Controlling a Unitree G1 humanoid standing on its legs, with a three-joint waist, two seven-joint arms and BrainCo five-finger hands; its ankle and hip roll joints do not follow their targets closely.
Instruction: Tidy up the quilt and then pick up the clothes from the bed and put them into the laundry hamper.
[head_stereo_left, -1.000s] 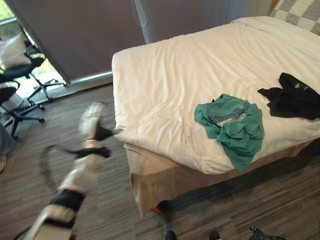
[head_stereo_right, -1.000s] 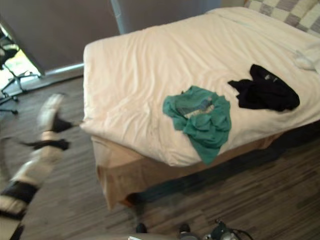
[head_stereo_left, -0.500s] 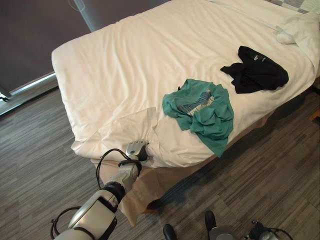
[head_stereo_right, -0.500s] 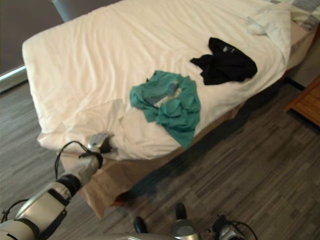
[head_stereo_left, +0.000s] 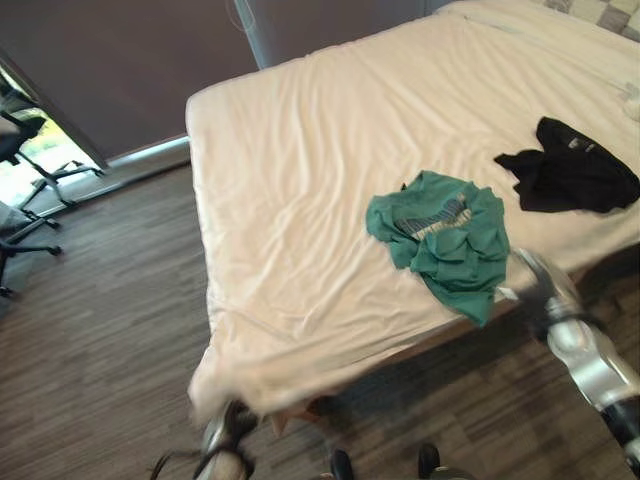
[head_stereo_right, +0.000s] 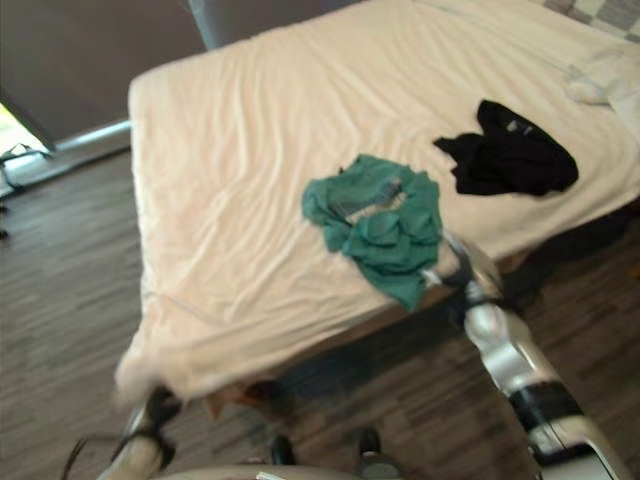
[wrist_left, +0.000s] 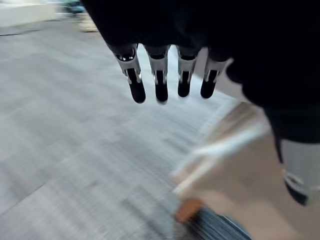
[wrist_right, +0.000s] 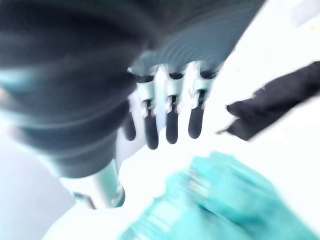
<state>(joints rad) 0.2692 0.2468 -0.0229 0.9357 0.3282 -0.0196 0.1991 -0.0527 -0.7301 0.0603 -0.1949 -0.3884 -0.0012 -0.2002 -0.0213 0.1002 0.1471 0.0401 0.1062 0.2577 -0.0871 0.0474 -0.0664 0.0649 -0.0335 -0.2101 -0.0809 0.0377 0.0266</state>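
Two hands show at the near side of the bed. The right hand (head_stereo_right: 458, 262) hangs just off the bed's near edge, beside the hanging tip of the green shirt (head_stereo_right: 378, 225); in the right wrist view its fingers (wrist_right: 171, 126) are straight and spread in a row, holding nothing, with the green cloth past them. The left hand (head_stereo_left: 222, 432) sits low by the bed's near left corner, just under the drooping corner of the quilt (head_stereo_left: 320, 180); in the left wrist view its fingers (wrist_left: 161, 85) are straight and apart, gripping nothing, with the wood floor (wrist_left: 70, 150) beyond them.

The green shirt lies crumpled on the quilt close to the near edge, its long axis running from the bed's middle toward that edge, with one end spilling over the side next to the right hand. The black garment (head_stereo_left: 570, 180) lies bunched farther along the near edge toward the head of the bed, apart from the green shirt, its long axis roughly along the edge.

The quilt covers the bed mostly flat with shallow wrinkles, and its near left corner hangs over the mattress. An office chair (head_stereo_left: 25, 160) stands on the floor well beyond the foot of the bed, beside a dark curtain (head_stereo_left: 140, 60).
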